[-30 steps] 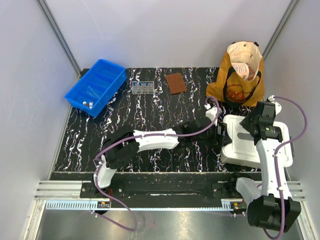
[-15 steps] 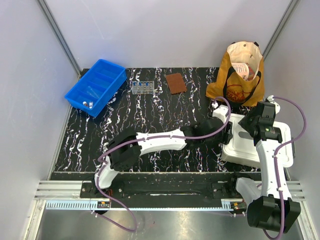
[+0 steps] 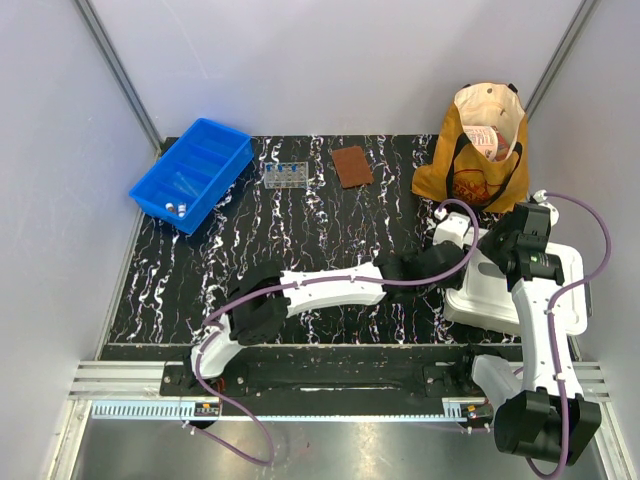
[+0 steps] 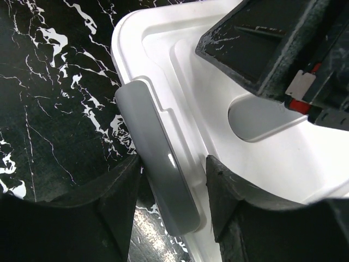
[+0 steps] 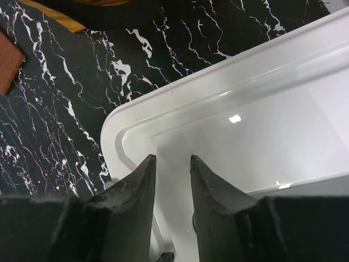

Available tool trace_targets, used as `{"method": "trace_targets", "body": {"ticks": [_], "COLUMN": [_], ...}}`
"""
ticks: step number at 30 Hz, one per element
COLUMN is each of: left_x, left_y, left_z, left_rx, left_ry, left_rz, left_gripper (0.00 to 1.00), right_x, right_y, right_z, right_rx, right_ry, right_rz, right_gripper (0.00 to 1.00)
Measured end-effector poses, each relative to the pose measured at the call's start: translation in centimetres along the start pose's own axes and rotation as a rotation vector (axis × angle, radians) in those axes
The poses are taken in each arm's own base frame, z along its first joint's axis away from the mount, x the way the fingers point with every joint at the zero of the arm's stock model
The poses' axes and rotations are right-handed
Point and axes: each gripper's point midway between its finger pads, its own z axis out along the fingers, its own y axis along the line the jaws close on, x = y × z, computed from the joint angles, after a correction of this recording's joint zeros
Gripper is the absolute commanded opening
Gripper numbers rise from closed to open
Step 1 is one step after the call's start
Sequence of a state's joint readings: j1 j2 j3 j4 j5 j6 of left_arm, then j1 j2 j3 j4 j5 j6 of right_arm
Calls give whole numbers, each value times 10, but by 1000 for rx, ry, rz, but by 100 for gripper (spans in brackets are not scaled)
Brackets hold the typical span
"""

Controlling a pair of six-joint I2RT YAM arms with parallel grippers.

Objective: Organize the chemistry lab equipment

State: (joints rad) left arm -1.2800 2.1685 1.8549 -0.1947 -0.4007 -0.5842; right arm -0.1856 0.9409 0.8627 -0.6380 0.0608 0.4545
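1. Your left gripper (image 4: 172,174) stands half open astride the grey latch (image 4: 158,169) on the left edge of the white box (image 3: 560,300), and its pads are already clamped.
2. Your right gripper (image 5: 172,169), narrowly parted and empty, sits over the lid corner. Use it to steady the box.
3. The tube rack (image 3: 285,176) and the vials (image 3: 175,207) in the blue bin (image 3: 215,140) sit at the far side of the bench (image 3: 300,230), well apart from the box.

We are holding our left pincer (image 3: 447,268) at the edge of the white plastic tray (image 3: 560,300) on the black marbled worktop (image 3: 300,230).
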Motion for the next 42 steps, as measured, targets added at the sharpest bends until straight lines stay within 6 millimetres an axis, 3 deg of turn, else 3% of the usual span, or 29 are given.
{"method": "trace_targets", "body": {"ticks": [6, 14, 18, 24, 27, 31, 38, 42], "left_x": [-1, -1, -3, -3, -2, -2, 1, 4], "left_y": [-1, -1, 1, 22, 35, 44, 61, 66], "left_z": [-1, -2, -4, -21, -27, -30, -33, -33], "left_rx": [-18, -53, -61, -108, -142, -178, -233, -246], "left_ry": [-17, -40, -51, -37, -28, -21, -11, 0], "left_rz": [4, 12, -14, -29, -26, -18, 2, 12], "left_gripper": [25, 25, 25, 27, 27, 27, 35, 41], "right_x": [-1, -2, 1, -2, -15, -34, -50, -57], "right_y": [3, 8, 17, 33, 38, 44, 16, 4], "right_z": [3, 5, 4, -6, -15, -29, -43, -55], "right_rx": [-13, -35, -84, -133, -133, -139, 12, 63], "right_ry": [0, -3, 20, 88, 89, 57, 13, -38], "right_rz": [6, 16, 14, 5, -16, -60, -111, -133], "right_gripper": [38, 40, 51, 72, 81, 86, 90, 80]}}
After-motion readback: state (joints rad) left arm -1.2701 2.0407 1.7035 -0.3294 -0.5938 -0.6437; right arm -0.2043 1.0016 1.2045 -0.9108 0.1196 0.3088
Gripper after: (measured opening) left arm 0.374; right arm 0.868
